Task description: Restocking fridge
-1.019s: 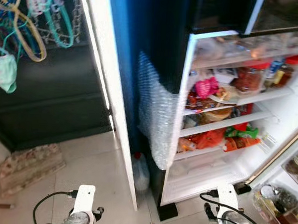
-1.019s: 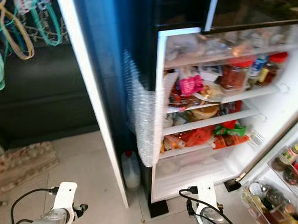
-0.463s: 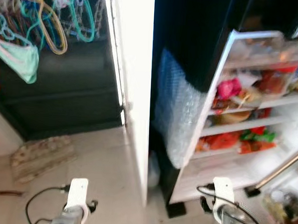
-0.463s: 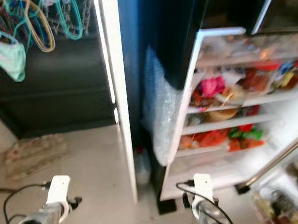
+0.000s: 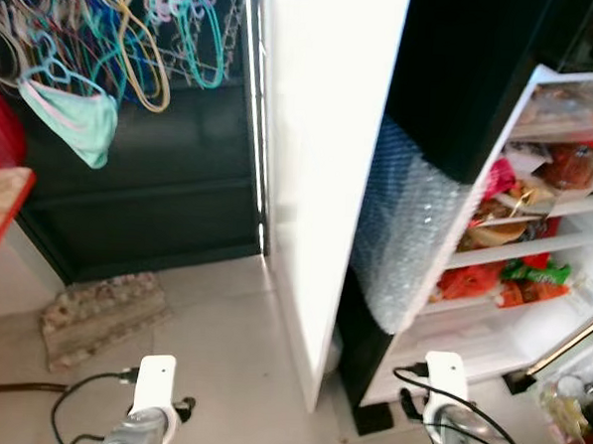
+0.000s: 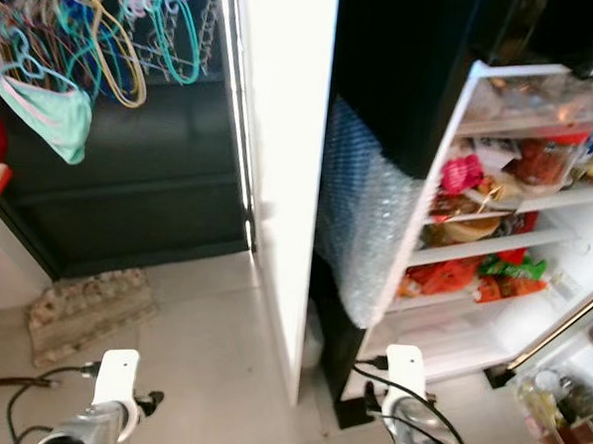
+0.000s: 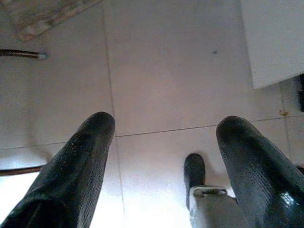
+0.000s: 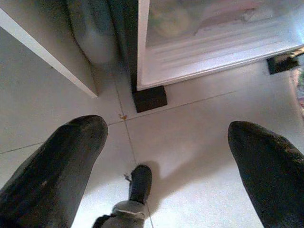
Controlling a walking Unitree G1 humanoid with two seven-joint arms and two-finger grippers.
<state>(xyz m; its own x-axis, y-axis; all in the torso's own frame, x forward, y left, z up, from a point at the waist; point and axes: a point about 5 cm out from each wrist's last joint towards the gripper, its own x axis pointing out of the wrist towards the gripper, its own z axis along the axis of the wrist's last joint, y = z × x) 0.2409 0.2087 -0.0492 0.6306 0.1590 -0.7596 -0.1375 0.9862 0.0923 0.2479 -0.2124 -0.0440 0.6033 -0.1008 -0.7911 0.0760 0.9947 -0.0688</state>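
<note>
Fridge point(image 5: 566, 196) stands open at 2 o'clock in the left eye view, its lit shelves crowded with jars, packets and red and green bags. Bubble wrap point(image 5: 400, 237) hangs on its dark side panel. White door panel point(image 5: 325, 154) runs down from 12 o'clock, its broad face to the camera. Clothes hangers point(image 5: 107, 33) hang at 10 o'clock, a patterned mat point(image 5: 101, 314) lies on the tiled floor at 8 o'clock. Both wrists sit low, at 7 and 5 o'clock.

Right eye view: same scene. Door-shelf bottles point(image 6: 555, 405) at 4 o'clock; bottom shelf looks bare white.

Left wrist view: left gripper point(image 7: 164, 156) hangs over floor tiles, fingers spread wide, nothing between them. A cable end lies at 10 o'clock.

Right wrist view: right gripper point(image 8: 173, 161) also spread wide and empty, above the floor just before the fridge's foot block point(image 8: 149, 98). A pale jug point(image 8: 92, 31) stands beside the fridge base.

Judgement: door open, neither gripper carrying stock, no item to load in sight. Restocking proper looks not yet begun; fetching goods and shelving them remains.
</note>
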